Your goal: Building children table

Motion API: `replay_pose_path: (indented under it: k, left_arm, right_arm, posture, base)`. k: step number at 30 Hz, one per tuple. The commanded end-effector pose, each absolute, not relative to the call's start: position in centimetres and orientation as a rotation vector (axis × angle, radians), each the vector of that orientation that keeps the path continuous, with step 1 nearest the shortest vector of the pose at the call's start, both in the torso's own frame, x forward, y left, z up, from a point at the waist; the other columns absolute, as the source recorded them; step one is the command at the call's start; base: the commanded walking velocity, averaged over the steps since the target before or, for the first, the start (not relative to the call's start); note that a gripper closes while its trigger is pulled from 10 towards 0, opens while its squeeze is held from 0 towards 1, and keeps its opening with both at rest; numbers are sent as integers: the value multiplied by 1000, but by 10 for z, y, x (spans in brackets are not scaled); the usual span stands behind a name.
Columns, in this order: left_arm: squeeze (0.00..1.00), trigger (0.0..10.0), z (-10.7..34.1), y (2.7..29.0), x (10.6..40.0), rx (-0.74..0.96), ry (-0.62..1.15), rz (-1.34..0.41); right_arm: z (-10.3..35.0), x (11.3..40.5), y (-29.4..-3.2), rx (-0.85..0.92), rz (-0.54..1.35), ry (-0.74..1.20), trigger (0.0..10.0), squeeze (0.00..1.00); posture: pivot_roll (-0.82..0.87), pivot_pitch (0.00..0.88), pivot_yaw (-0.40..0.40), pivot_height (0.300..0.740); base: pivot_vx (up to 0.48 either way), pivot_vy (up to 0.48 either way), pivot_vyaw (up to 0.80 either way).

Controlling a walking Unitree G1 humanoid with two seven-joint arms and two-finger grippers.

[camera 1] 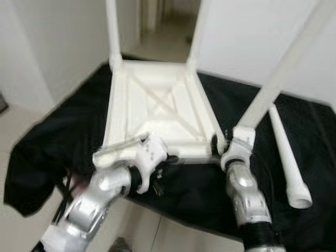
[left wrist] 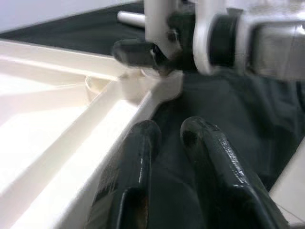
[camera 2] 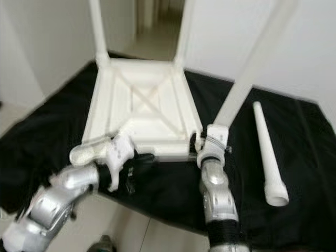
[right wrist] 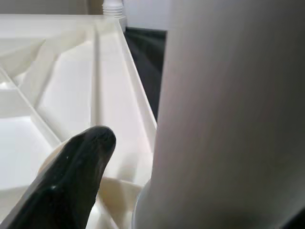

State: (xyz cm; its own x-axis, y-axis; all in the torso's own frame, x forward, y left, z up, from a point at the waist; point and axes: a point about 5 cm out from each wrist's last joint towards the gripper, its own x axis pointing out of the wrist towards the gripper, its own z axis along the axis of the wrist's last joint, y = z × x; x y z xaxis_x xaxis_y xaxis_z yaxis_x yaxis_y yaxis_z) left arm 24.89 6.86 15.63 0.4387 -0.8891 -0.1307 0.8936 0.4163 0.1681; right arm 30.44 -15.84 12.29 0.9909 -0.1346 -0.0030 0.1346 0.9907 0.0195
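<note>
A white plastic tabletop [camera 1: 157,113] is lying upside down on a black cloth [camera 1: 63,136] that is draping over a raised surface, its smooth underside showing a raised rim and thin moulded ribs crossing in an X. Two slender white legs are standing upright in the far corners, the far left leg [camera 1: 113,31] and the far right leg [camera 1: 195,37], both round and tapering. A third leg [camera 1: 283,68] is rising at a slant from the near right corner of the tabletop, where the right gripper [camera 1: 220,144] is clasping its thick lower end; in the right wrist view one glossy black finger [right wrist: 71,176] is pressing beside the smooth white tube just above the corner socket. A fourth, loose leg [camera 1: 286,157] is lying flat on the cloth to the right, well apart from the tabletop, its wide hollow end pointing toward the robot. The left gripper [camera 1: 165,160] is hovering at the near edge of the tabletop, its two rounded black fingers [left wrist: 138,157] sitting close together with nothing between them, just beside the rim. Pale floor tiles [camera 1: 16,226] are showing below the cloth. No lettering or label is readable on any part.
</note>
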Motion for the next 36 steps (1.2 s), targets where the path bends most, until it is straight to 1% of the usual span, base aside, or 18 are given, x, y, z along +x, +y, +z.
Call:
replay_pose_path:
  k: [1, 2, 3, 5, 6, 14, 23, 31, 34, 36]
  left_arm:
    - [0, 10000, 158, 66, 248, 227, 15, -1129]
    - [0, 10000, 158, 66, 248, 226, 15, -1129]
    - [0, 10000, 158, 66, 248, 225, 15, -1130]
    - [0, 10000, 158, 66, 248, 225, 15, -1130]
    - [0, 10000, 158, 66, 248, 224, 14, -1130]
    - [0, 10000, 158, 65, 247, 216, 15, -1133]
    - [0, 10000, 159, 66, 247, 212, 16, -1131]
    - [0, 10000, 160, 67, 248, 211, 18, -1130]
    - [0, 10000, 160, 68, 247, 212, 20, -1132]
    - [0, 10000, 160, 68, 247, 212, 20, -1132]
  right_arm:
    - [122, 306, -157, 31, -108, 8, 10000, 1000]
    - [124, 306, -158, 24, -102, 0, 10000, 1000]
    - [126, 307, -159, 30, -87, -12, 10000, 63]
    - [126, 307, -159, 30, -87, -12, 10000, 63]
    - [128, 307, -159, 28, -70, -26, 10000, 0]
    - [136, 309, -166, 19, 22, -67, 10000, 0]
    - [138, 309, -166, 17, 84, -84, 10000, 0]
    - [142, 311, -168, 3, 216, -96, 10000, 0]
    - [147, 314, -173, -32, 331, -103, 10000, 0]
    - [147, 314, -173, -32, 331, -103, 10000, 0]
  posture:
    - [154, 15, -89, 740]
    - [154, 12, -89, 740]
    - [154, 12, -89, 740]
    - [154, 12, -89, 740]
    - [154, 12, -89, 740]
    - [151, 17, -90, 740]
    - [152, 18, -88, 740]
    - [153, 26, -80, 740]
    - [153, 34, -76, 740]
    - [153, 34, -76, 740]
  base:
    - [0, 0, 0]
    - [0, 0, 0]
    - [0, 0, 0]
    - [0, 0, 0]
    - [0, 0, 0]
    - [0, 0, 0]
    - [0, 0, 0]
    - [0, 0, 0]
    - [0, 0, 0]
    - [0, 0, 0]
